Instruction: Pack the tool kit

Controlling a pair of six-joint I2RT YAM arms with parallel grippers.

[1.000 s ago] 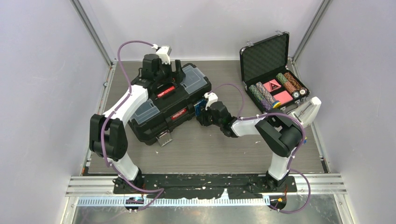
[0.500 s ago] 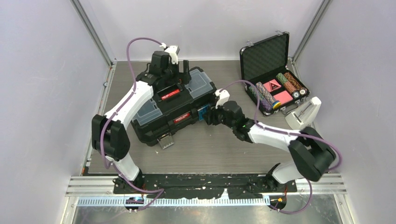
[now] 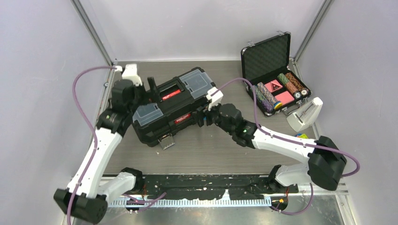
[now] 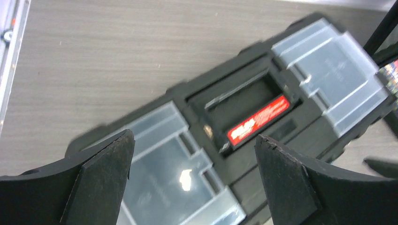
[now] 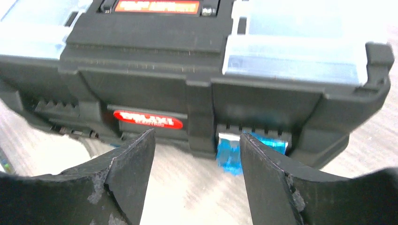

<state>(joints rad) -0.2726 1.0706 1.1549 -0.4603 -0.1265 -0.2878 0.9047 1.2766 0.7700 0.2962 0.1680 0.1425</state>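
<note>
Now left gripper [image 4: 193, 140] (jaws apart) has swung leftward along the toolbox [image 3: 174, 107].

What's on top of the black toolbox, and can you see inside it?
Two clear lids sit on the toolbox, a red label in the recess between them. The box is shut, so its inside is hidden; nothing shows clearly through the lids.

The toolbox [image 3: 164, 112] is black, with translucent pale compartment lids [image 4: 328, 75], red labels [image 5: 148, 120] and a blue latch [image 5: 234, 152]. The table [image 3: 220, 150] carries a grey-brown wood-grain pattern. The smaller case [image 3: 266, 55] is black.
</note>
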